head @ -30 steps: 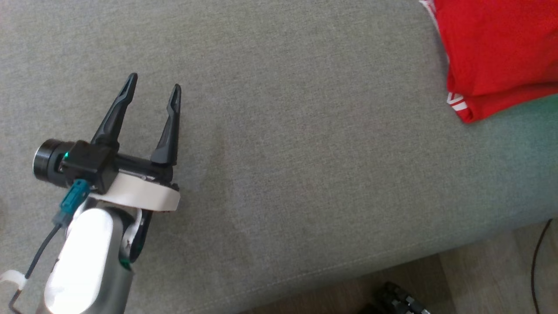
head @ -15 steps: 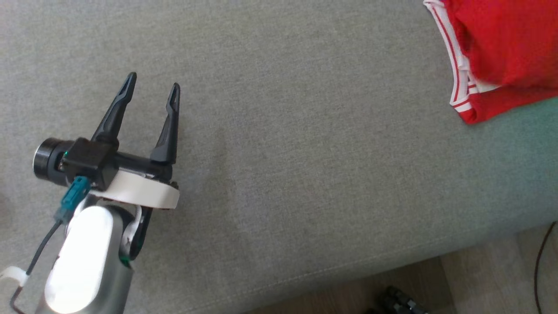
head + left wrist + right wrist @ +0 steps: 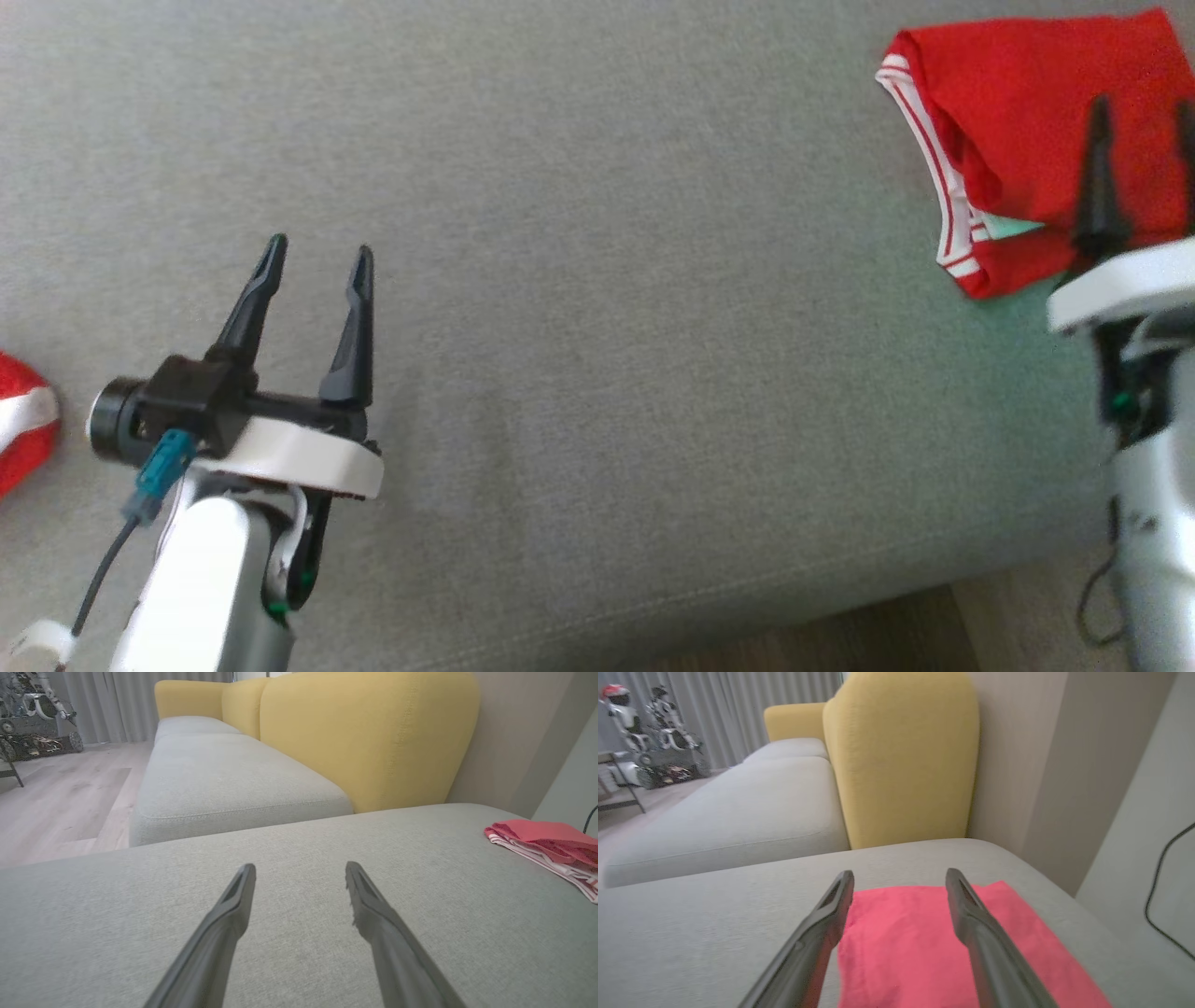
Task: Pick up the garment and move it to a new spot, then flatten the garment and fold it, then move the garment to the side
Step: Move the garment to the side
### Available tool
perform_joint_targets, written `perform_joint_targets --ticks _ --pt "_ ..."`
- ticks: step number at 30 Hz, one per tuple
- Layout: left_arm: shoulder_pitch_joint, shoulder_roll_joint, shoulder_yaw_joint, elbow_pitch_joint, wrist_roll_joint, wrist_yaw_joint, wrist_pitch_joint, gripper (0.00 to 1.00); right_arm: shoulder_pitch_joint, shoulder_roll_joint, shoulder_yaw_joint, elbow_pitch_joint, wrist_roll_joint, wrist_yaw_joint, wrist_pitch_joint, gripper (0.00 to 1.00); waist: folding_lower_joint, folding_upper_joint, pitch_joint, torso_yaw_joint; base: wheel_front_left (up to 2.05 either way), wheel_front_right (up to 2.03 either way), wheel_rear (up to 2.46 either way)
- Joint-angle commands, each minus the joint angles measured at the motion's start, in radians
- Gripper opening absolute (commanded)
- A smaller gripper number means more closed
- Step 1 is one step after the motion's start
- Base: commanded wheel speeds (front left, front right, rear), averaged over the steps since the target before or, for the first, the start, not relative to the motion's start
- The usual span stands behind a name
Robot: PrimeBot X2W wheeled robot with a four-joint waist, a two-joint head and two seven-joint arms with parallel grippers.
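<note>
Over the garment (image 3: 915, 952) the right gripper (image 3: 899, 875) stands spread; the left gripper (image 3: 319, 247) is spread above bare sofa (image 3: 607, 327). Better lift straight up, not dragging the fold.

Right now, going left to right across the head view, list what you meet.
red-and-white cloth → left pincer → red garment

The garment (image 3: 1018, 112) is red fabric with white-striped trim along one edge. It is folded into a flat, compact stack and lies on the grey cushion (image 3: 597, 280), near its far right corner.
</note>
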Motion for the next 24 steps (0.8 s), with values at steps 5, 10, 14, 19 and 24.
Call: perform_joint_targets --ticks 5,10,14,19,24 --pt "0.02 0.007 0.062 -0.028 -0.019 0.021 -0.015 1.0 0.118 0.067 0.055 -0.185 -0.033 -0.001 0.018 1.0 0.0001 -0.0001 -0.061 0.065 0.0 0.0 0.0" --pt "0.048 0.004 0.078 -0.028 -0.031 0.031 -0.018 1.0 0.205 0.117 0.079 -0.288 -0.053 -0.001 0.041 1.0 0.0001 -0.0001 -0.101 0.12 0.0 0.0 0.0" --pt "0.07 0.008 0.085 -0.03 -0.031 0.035 -0.019 1.0 0.244 0.133 0.088 -0.32 -0.06 -0.001 0.049 1.0 0.0001 -0.0001 -0.127 0.145 0.0 0.0 0.0" --pt "0.111 0.016 0.083 -0.03 -0.03 0.034 -0.02 1.0 0.306 0.146 0.099 -0.347 -0.072 -0.001 0.061 1.0 0.0001 -0.0001 -0.171 0.164 0.0 0.0 0.0" --pt "0.155 0.018 0.074 -0.029 -0.027 0.037 -0.02 1.0 0.37 0.152 0.099 -0.362 -0.076 -0.001 0.071 1.0 0.0001 -0.0001 -0.219 0.162 0.0 0.0 0.0"
